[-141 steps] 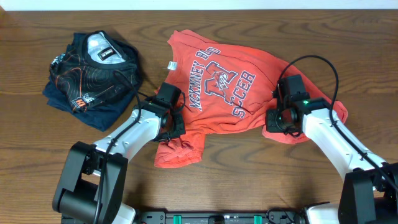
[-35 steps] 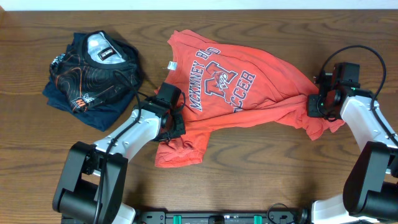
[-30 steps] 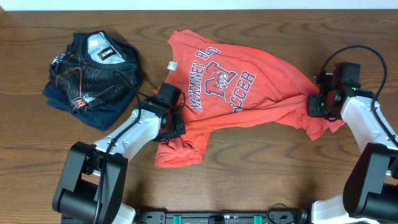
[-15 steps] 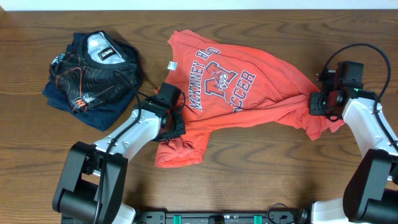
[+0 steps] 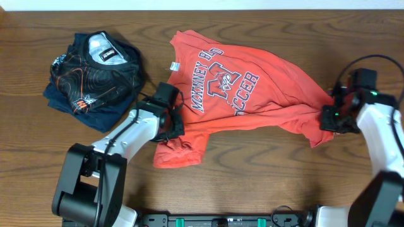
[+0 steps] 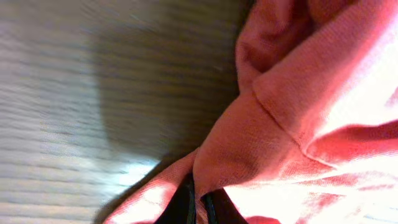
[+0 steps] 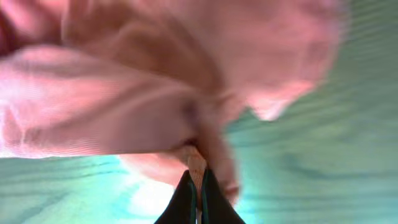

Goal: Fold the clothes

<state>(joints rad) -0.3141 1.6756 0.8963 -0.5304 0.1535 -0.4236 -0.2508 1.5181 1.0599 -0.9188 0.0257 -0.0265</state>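
From overhead I see the coral-red short-sleeved cotton T-shirt (image 5: 252, 82) lying lettering-up across the middle and right of the brown wooden tabletop (image 5: 252, 176), rumpled and slanted, with no fold laid in it yet. The left gripper (image 5: 169, 123) sits on its lower left edge above a bunched flap, and the right gripper (image 5: 328, 120) is at the far right corner, where the cloth is drawn into a twisted ridge. The dark navy garment with orange contour lines (image 5: 95, 69) lies well apart at the left. In the left wrist view, the left gripper (image 6: 199, 205) looks pinched nearly closed on a hemmed fold of the T-shirt (image 6: 311, 112) above the tabletop (image 6: 74, 93). In the right wrist view, blurred, the right gripper (image 7: 196, 199) appears clamped on a gathered bit of T-shirt (image 7: 155, 93). I judge this to be spreading work; all the folding remains.
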